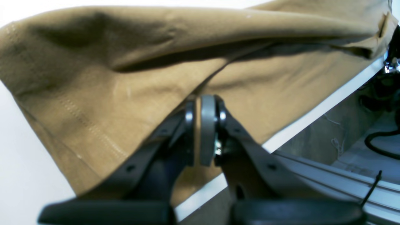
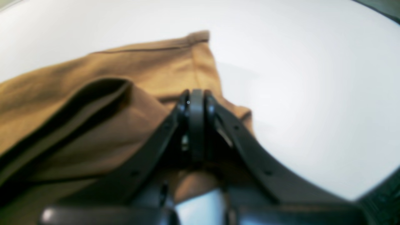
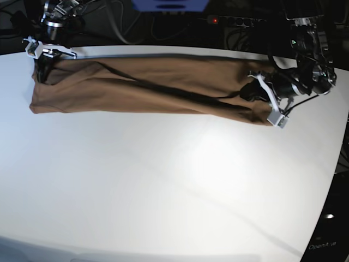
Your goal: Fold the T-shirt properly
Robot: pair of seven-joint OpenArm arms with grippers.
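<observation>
Stretching T-shirt point(image 3: 147, 87) between both claws, along far edge of table point(image 3: 163, 180).
Left gripper point(image 1: 203, 103) clamping shut on cloth edge, fabric spreading ahead and to its left; right gripper point(image 2: 196, 97) pinching closed on other end, brown folds bunching left of it, bare white tabletop lying right.

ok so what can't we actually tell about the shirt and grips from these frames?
- T-shirt neck and label: base view, hidden in the folds.
- Sleeves: base view, lost in the bunched cloth.
- Right hand grip: right wrist view is blurred; how many layers it pinches is unclear.
- Left hand: left wrist view cuts the shirt off at the top and right edges.
- Table far edge: base view, partly covered by the arms.
</observation>
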